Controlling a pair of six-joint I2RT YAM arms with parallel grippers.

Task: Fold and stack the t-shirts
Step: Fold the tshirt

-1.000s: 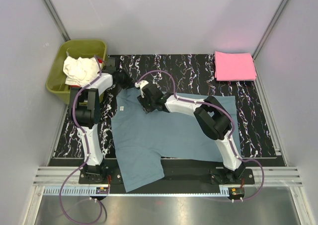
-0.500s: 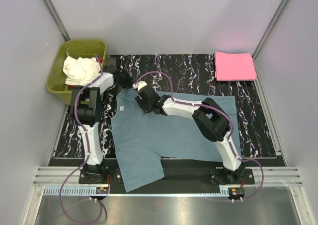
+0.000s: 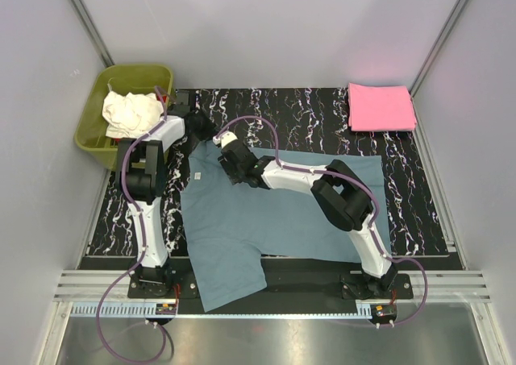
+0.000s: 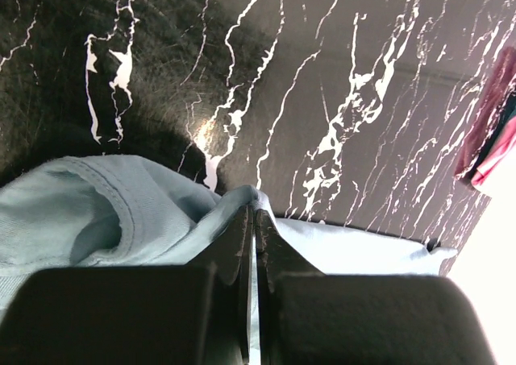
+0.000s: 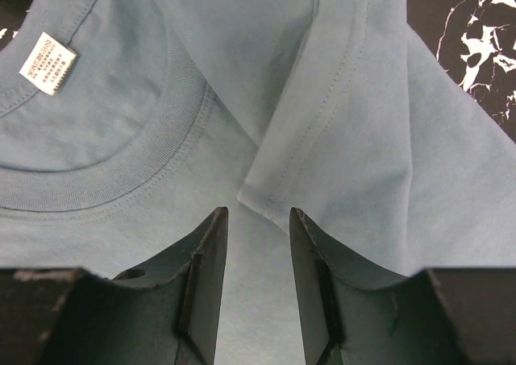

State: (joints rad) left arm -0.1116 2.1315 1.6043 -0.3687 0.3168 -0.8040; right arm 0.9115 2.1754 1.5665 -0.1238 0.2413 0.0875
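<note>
**One shirt mid-fold, one already folded**

The middle of the black marbled counter (image 3: 322, 111) is covered by the blue-grey t-shirt (image 3: 274, 212). It lies flat with its collar (image 5: 121, 172) toward the far left, and one part trails past the near edge. A sleeve (image 5: 322, 99) is turned over beside the collar.

My left hand (image 4: 251, 212) is closed, pinching the shirt's far edge. My right hand (image 5: 258, 220) sits over the corner of the turned sleeve, fingers partly apart with nothing between them.

A pink t-shirt (image 3: 380, 107) lies folded at the far right corner. A cream-white t-shirt (image 3: 129, 114) is heaped in the olive-green tub (image 3: 93, 139) at far left.

I judge this to be an early fold of the blue-grey shirt. Next, my right hand needs to close on the sleeve edge. Then both hands should carry the cloth across together without bunching it.
</note>
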